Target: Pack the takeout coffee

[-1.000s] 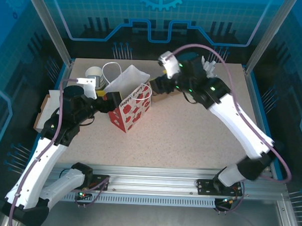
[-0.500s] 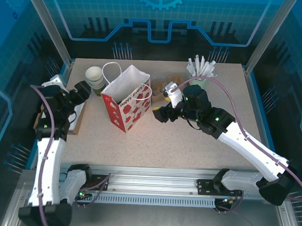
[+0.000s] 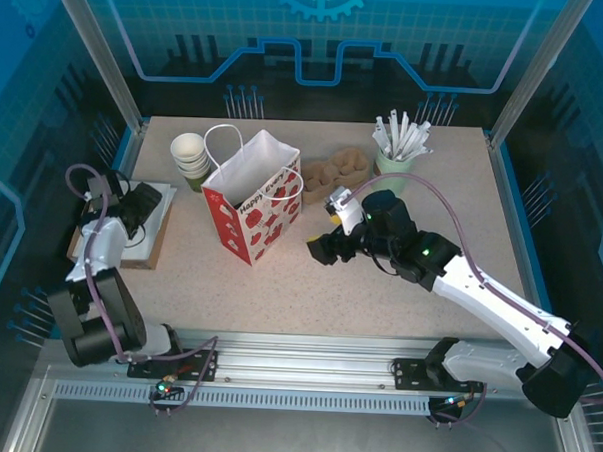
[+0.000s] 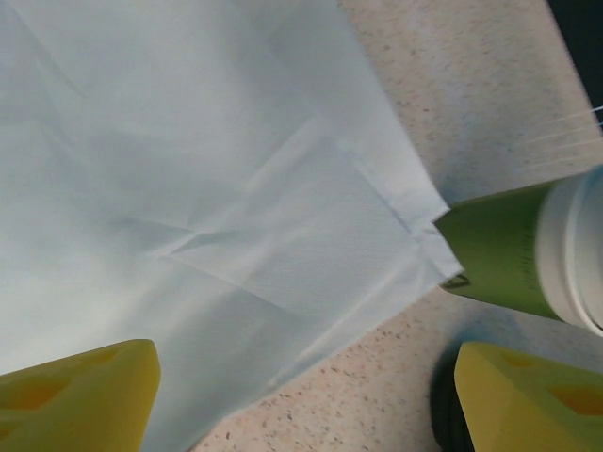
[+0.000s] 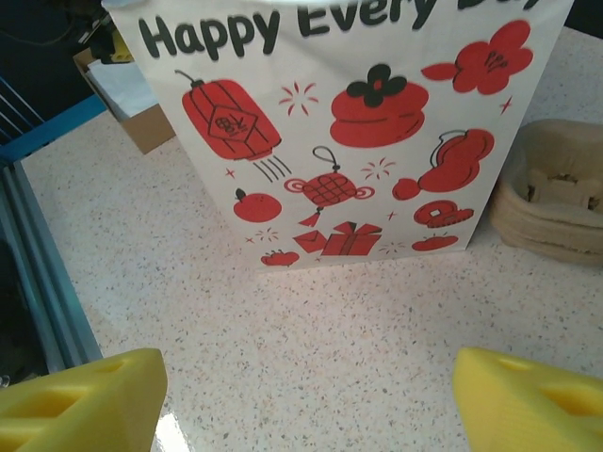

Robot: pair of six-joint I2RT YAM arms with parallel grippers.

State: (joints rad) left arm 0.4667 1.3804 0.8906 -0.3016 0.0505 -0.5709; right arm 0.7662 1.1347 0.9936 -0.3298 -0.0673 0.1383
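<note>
Right gripper [image 5: 301,395], jaws apart, faces printed bag [image 5: 349,122].

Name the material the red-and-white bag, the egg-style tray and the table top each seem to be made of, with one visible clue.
Red-and-white bag: looks like matte paper, with flat printed pictures and a sharp bottom crease.
Tray: probably moulded pulp, beige and dull with soft rounded edges.
Table top: speckled, slightly glossy, perhaps laminate or stone composite.
</note>
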